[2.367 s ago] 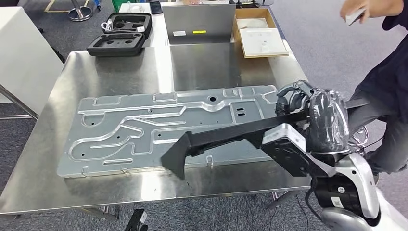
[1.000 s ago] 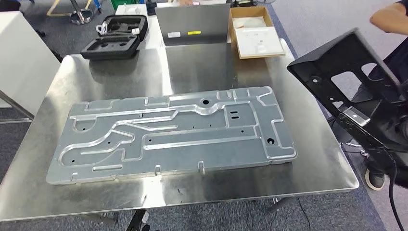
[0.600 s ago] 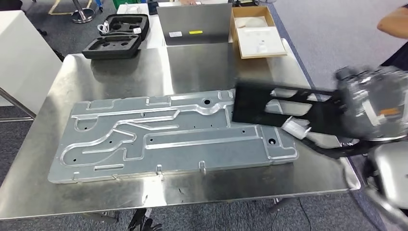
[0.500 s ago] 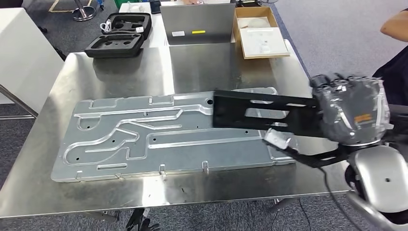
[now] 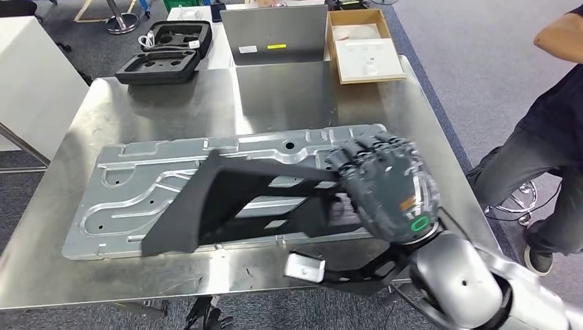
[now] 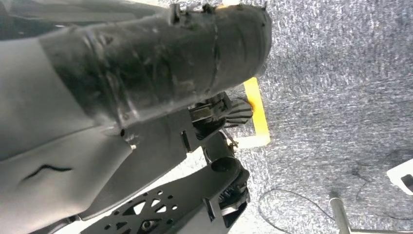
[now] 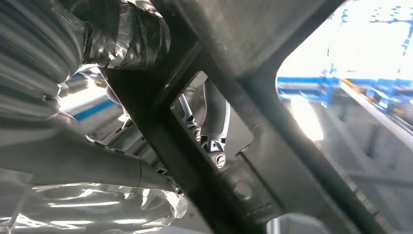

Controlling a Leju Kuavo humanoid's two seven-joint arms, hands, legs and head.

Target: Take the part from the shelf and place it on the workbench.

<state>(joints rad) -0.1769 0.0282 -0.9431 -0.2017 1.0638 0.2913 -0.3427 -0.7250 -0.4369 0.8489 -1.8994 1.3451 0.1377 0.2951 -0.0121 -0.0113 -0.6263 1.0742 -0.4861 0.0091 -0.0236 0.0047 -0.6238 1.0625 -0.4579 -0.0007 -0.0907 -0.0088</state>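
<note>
My right hand (image 5: 381, 189) grips the part (image 5: 234, 199), a long black open-frame bracket, by its right end. The part lies tilted low over the large aluminium plate (image 5: 137, 179) on the steel workbench (image 5: 289, 89), its broad left end close to the plate's front edge. Whether it touches the plate, I cannot tell. In the right wrist view the black part (image 7: 272, 146) crosses close in front, with the wrapped fingers (image 7: 122, 34) against it. In the left wrist view my left hand (image 6: 146, 63) hangs above grey carpet, its fingers hidden.
A black foam case (image 5: 165, 45), an upright grey panel (image 5: 278, 31) and a cardboard box (image 5: 364, 45) stand at the bench's far edge. A person (image 5: 550, 117) sits close to the right. A white cabinet (image 5: 27, 82) is at the left.
The right hand has swung the part from the right side, down and leftward, so it now stretches low across the plate. The view has shifted a little.
</note>
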